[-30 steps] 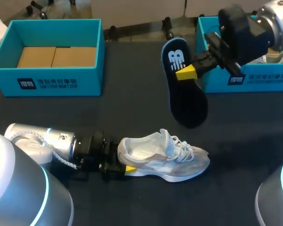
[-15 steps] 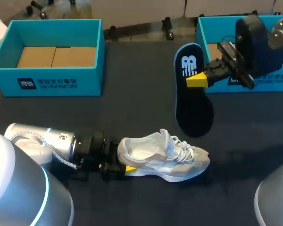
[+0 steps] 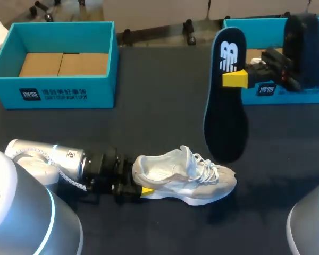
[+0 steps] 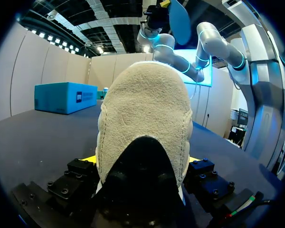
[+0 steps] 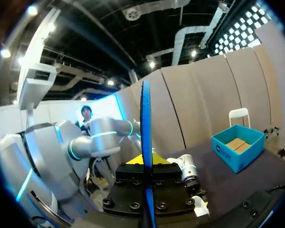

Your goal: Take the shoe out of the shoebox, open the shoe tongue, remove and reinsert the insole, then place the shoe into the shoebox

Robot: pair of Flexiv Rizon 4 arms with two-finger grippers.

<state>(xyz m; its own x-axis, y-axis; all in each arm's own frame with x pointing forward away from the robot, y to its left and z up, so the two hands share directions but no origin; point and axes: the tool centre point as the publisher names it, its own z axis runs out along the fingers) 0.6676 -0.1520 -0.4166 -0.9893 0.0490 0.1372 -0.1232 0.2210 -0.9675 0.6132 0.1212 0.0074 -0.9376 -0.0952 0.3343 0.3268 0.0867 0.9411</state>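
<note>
Altogether two shoes (image 3: 186, 178), one insole (image 3: 226, 117)

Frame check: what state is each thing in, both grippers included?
white sneaker: on the table, insole out.
insole: held in the air.
left gripper: shut on the sneaker's heel.
right gripper: shut on the insole.
left shoebox: open, no shoe inside.
right shoebox: open, partly hidden.

Head view: fixed above and behind, looking down on the table (image 3: 149, 122) from well back, far edge to near edge. Left wrist view: low over the table, hard against the heel of the shoe (image 4: 145, 123), facing along it. Right wrist view: raised high, edge-on to the insole (image 5: 146, 142), facing the table's left side. Shared by all three: the insole.
</note>
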